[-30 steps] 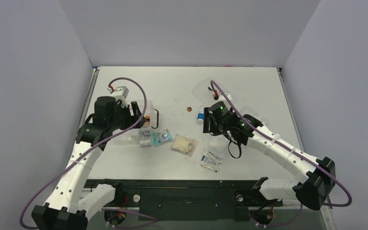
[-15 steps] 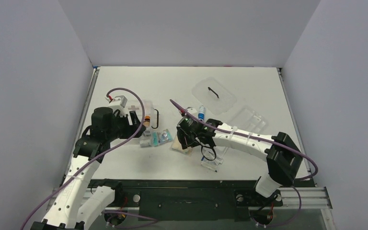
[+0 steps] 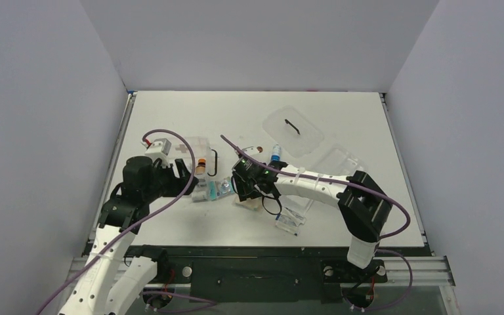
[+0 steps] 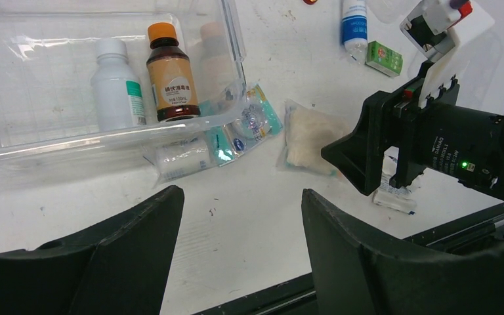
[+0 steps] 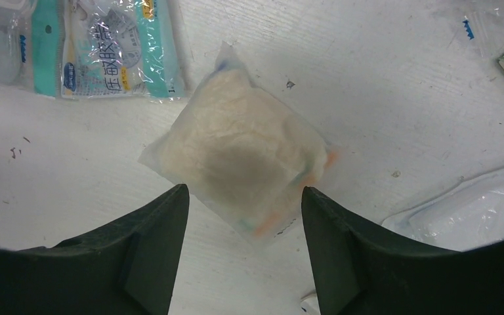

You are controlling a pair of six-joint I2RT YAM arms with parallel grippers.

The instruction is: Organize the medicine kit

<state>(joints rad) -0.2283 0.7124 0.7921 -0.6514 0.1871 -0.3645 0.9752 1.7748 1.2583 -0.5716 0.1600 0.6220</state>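
The medicine kit (image 3: 185, 148) is a clear box at the left; in the left wrist view (image 4: 52, 141) it holds a white bottle (image 4: 115, 92) and a brown bottle with an orange cap (image 4: 169, 82). Teal-printed packets (image 4: 249, 128) lie against its near right corner. A clear bag of white cotton (image 5: 243, 147) lies on the table right of them. My right gripper (image 5: 243, 197) is open and empty, hovering over the bag's near edge (image 3: 246, 187). My left gripper (image 4: 239, 197) is open and empty above bare table, near side of the kit (image 3: 182, 169).
The flat clear lid with black handle (image 3: 293, 130) and a shallow clear tray (image 3: 341, 164) lie at the back right. A blue-labelled bottle (image 4: 354, 23) and a small green box (image 4: 384, 59) lie behind the right arm. Flat clear packs (image 3: 289, 220) sit near the front edge.
My right arm has swung left from beside the blue-labelled bottle to over the cotton bag. My left gripper has drawn back a little toward the near side. Both stay open.
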